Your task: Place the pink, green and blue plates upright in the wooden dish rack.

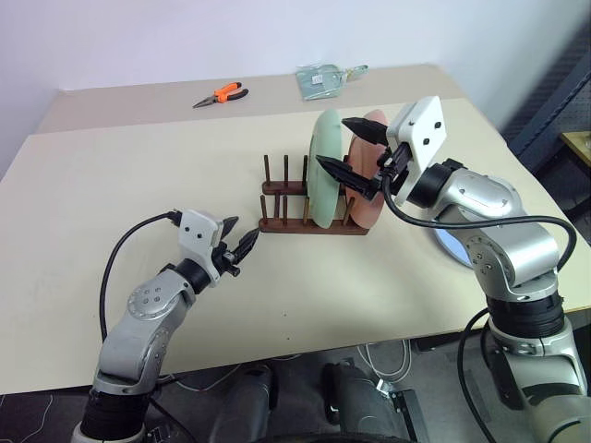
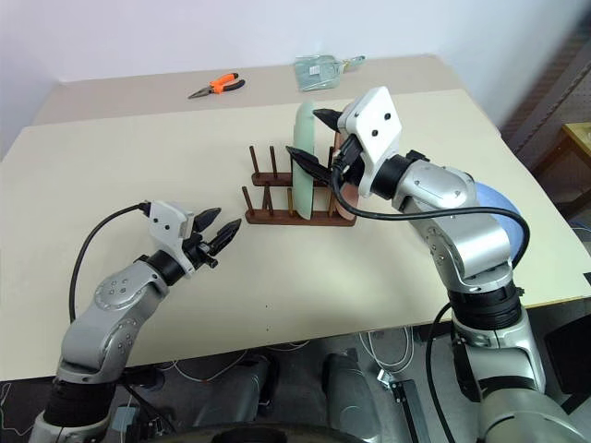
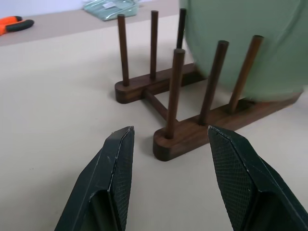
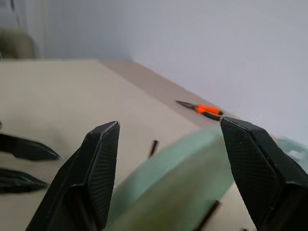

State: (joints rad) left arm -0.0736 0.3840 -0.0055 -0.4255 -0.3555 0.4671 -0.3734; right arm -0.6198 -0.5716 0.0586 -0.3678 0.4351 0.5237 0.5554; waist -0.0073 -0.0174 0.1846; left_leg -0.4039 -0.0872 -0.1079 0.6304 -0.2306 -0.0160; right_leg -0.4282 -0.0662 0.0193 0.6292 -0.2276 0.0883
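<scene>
The green plate (image 1: pixel 326 166) and pink plate (image 1: pixel 367 175) are standing in the wooden dish rack (image 1: pixel 309 205). The blue plate (image 2: pixel 499 208) is lying on the worktop (image 1: pixel 138 185), waiting. The right gripper (image 1: pixel 355 152) is hanging released around the green plate's rim, the left gripper (image 1: pixel 238 245) hovering empty, parted.

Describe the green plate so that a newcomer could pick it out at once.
On the beige table stands a dark wooden dish rack. The green plate stands upright in it, beside a pink plate; it is the mint one, nearer the rack's empty pegs.
</scene>
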